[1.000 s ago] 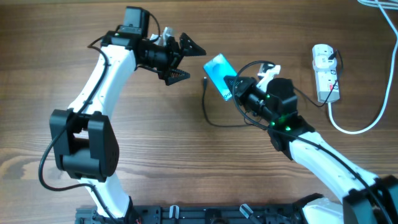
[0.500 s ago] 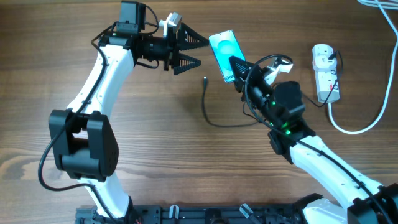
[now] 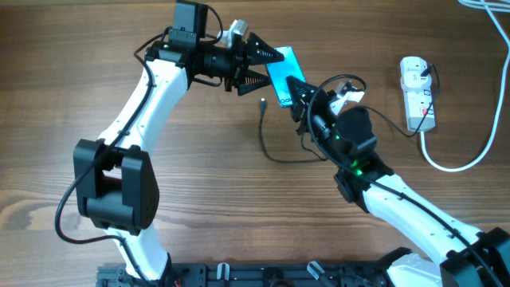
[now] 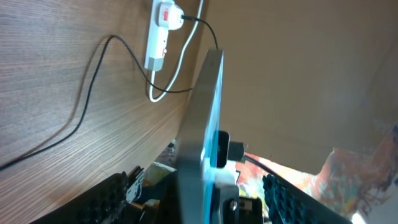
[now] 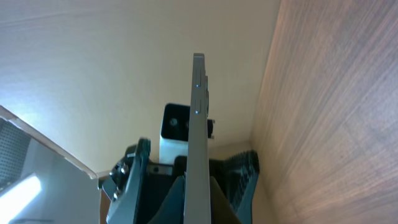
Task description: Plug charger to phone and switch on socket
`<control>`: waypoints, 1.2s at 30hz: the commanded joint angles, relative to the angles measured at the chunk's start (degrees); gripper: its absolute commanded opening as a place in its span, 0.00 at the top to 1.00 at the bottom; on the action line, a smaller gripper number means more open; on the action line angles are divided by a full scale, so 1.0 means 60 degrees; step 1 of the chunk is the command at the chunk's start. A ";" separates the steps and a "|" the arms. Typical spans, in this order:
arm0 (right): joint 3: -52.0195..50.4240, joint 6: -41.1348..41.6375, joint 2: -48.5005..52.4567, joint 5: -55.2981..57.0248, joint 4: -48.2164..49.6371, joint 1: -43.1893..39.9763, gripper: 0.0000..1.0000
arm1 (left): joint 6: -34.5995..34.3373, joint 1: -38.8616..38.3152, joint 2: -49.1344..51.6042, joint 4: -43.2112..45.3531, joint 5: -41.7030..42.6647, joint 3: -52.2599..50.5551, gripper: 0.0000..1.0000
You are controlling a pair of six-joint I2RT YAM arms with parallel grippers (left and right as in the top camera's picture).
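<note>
A wooden table (image 3: 231, 207) is lying beneath everything. A white cable (image 3: 450, 168) is looping across its right side, and a black rail (image 3: 239, 275) is running along its near edge.

The worktop (image 3: 199, 175) is brown wood, its grain running left to right under even light. Past its edge, the wrist views show a plain beige surface (image 5: 93, 62). A bright pale glow (image 5: 15, 190) sits low at the left.
</note>
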 commanded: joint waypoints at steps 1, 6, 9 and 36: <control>0.0175 0.0168 0.0047 0.0266 0.0186 0.0124 0.95 | -0.0455 -0.0018 -0.0262 0.0211 -0.0237 0.0149 0.32; 0.0175 0.0900 0.0499 -0.0062 0.0226 0.0127 0.95 | -0.0499 -0.0018 -0.0262 0.0335 -0.0528 0.0149 0.47; 0.0175 0.0984 0.0557 -0.0004 0.0237 0.0127 0.95 | -0.0499 -0.0018 -0.0262 0.0335 -0.0736 0.0153 0.56; 0.0922 0.1424 0.1293 -0.0459 0.0266 0.0324 0.95 | -0.0499 -0.0018 -0.0262 0.0295 -0.0878 0.0149 0.91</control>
